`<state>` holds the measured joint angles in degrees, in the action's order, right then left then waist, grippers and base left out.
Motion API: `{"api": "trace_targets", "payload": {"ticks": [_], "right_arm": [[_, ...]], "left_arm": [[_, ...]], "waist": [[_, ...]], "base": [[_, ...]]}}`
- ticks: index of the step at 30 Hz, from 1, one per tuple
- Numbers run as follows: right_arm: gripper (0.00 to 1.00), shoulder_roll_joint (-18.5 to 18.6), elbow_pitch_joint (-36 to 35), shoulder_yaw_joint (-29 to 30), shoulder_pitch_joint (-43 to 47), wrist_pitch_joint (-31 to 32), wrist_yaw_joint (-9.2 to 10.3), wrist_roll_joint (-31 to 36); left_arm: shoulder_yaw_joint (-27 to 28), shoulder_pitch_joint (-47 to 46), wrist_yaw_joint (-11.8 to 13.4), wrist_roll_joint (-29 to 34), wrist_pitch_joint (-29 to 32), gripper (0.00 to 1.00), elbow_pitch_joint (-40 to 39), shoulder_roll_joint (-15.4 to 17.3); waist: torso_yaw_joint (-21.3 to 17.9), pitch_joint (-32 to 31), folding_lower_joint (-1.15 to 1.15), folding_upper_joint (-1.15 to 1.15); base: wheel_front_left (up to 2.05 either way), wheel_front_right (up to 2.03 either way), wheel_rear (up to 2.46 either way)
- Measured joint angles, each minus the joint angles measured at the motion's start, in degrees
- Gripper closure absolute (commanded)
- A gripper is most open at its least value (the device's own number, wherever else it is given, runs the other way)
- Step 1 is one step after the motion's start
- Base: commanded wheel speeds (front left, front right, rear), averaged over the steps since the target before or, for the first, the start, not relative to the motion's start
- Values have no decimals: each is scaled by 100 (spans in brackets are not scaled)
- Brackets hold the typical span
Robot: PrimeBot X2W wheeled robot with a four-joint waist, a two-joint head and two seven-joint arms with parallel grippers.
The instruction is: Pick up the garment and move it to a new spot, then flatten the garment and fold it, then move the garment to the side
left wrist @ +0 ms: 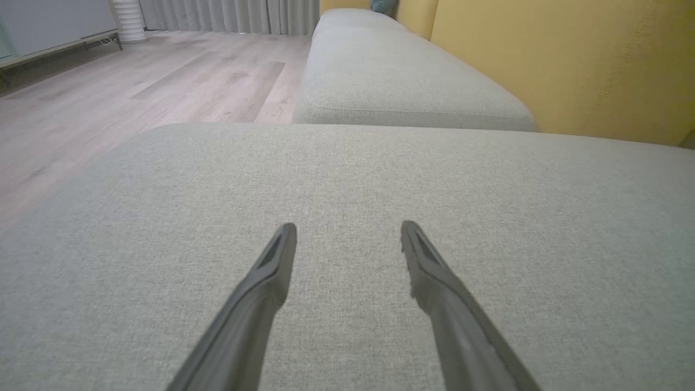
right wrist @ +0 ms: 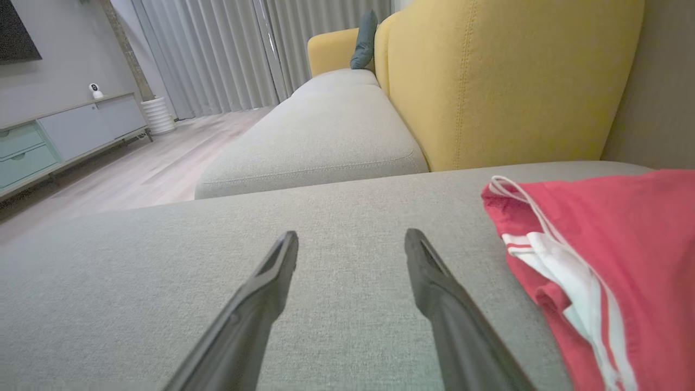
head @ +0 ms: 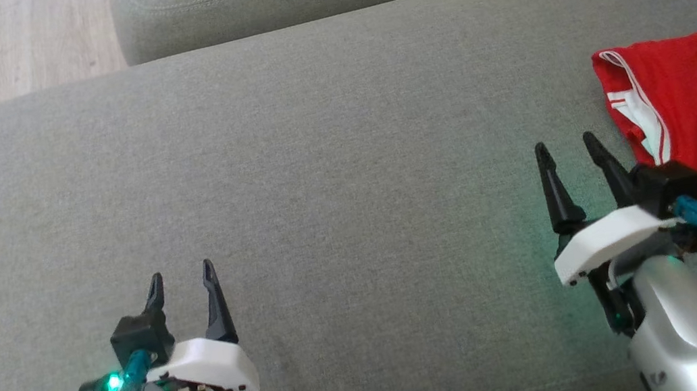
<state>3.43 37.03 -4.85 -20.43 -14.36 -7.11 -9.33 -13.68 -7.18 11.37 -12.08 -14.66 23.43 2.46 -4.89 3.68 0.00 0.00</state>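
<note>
1. your left tool [head: 181,271] hovers over the near left part of the grey sofa seat [head: 327,144], its fingers spread wide with nothing between them.
2. your right tool [head: 565,142] is over the near right part of the seat, fingers spread wide too, and empty.
3. the red garment [head: 696,99] with white stripes lies folded at the seat's right edge, just beside the right tool.
</note>
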Motion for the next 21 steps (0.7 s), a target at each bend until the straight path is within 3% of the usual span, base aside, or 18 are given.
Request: {"api": "trace_targets", "payload": {"ticks": [8, 9, 15, 21], "right_arm": [[0, 0, 3, -77, 120, 0, 0, -109], [100, 0, 3, -77, 120, 0, 0, -109], [100, -5, 452, -77, 537, 27, 1, -121], [100, -7, 410, -30, 706, 135, 1, -469]], "left_arm": [[103, 11, -79, -22, 0, 0, -110, 0], [103, 11, -79, -22, 0, 100, -110, 0], [97, 318, -78, -29, 4, 100, 374, -11], [138, 443, -136, -387, 105, 100, 396, -14]], "waist": [[57, -44, 0, 0], [57, -44, 0, 0], [65, -50, 0, 0], [85, -65, 0, 0]], "base": [[0, 0, 0], [0, 0, 0], [0, 0, 0], [0, 0, 0]]}}
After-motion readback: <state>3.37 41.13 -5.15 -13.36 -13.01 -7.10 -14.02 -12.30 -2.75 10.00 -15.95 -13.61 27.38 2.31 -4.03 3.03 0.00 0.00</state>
